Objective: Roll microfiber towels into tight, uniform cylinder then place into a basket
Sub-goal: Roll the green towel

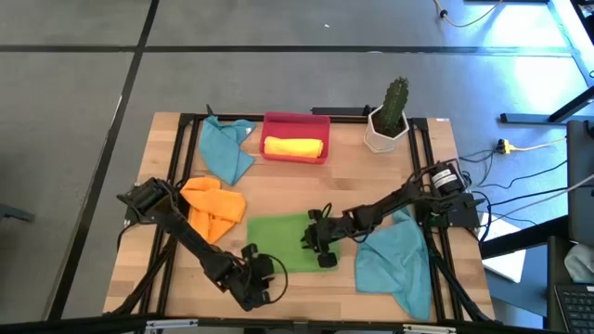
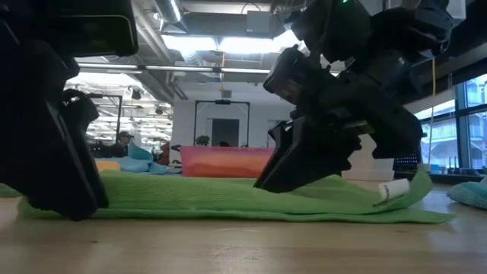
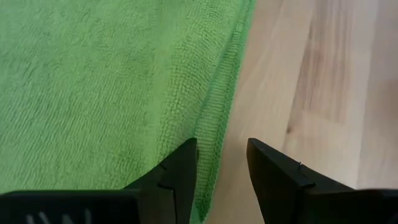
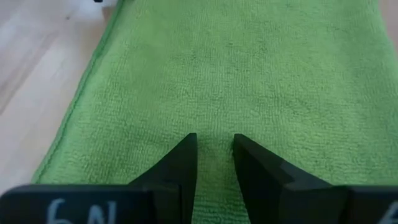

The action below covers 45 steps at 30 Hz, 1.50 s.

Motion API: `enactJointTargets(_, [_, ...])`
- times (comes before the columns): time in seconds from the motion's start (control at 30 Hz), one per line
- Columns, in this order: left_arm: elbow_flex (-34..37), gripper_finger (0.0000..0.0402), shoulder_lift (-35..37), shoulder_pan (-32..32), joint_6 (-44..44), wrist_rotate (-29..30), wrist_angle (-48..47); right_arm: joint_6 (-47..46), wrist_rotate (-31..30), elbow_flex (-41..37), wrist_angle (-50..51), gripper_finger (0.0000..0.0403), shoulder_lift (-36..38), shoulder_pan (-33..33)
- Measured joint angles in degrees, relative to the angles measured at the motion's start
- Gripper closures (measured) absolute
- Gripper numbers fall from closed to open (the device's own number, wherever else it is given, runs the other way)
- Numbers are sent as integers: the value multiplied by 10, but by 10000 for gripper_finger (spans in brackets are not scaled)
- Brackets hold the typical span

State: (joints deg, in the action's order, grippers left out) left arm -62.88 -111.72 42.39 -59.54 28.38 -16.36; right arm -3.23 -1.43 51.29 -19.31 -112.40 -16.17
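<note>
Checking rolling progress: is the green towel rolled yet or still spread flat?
Spread flat. The green towel lies open on the table, unrolled, with the left hand at its near edge and the right hand over its surface.

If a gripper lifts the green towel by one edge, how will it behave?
The green towel would probably hang limp; it lies flat with one corner curling up. It looks thin and light, likely easy to lift. Its fuzzy weave should grip fingers, not slip.

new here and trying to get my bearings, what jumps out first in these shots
The bright green towel spread flat at the table's near middle grabs the eye, with both dark arms bent over it: the left hand straddles its edge with fingers apart, and the right hand sits over its surface. Behind it, a red basket already holds a rolled yellow towel.
</note>
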Motion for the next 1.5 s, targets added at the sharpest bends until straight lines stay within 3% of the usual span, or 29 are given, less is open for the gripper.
enactJointTargets(0.3, [-19,264,-1,33,-57,-21,-29,-25,1,0,3,295,0,15])
enactJointTargets(0.5, [-63,264,-2,68,-170,-31,-161,-26,2,0,6,295,0,18])
enactJointTargets(0.77, [-98,264,-2,94,-301,2,-292,-26,0,0,8,295,1,18])
enactJointTargets(0.97, [-99,264,-5,98,-299,37,-274,-26,0,0,9,295,1,18])
enactJointTargets(1.1, [-98,264,-9,100,-319,48,-360,-25,0,0,9,295,1,18])
enactJointTargets(1.23, [-98,264,-9,111,-374,115,-448,-24,1,0,8,295,1,18])
enactJointTargets(1.33, [-93,264,-8,100,-394,97,-487,-24,1,0,8,295,1,18])
enactJointTargets(1.5, [-68,264,-8,63,-311,79,-419,-25,1,0,8,295,1,18])
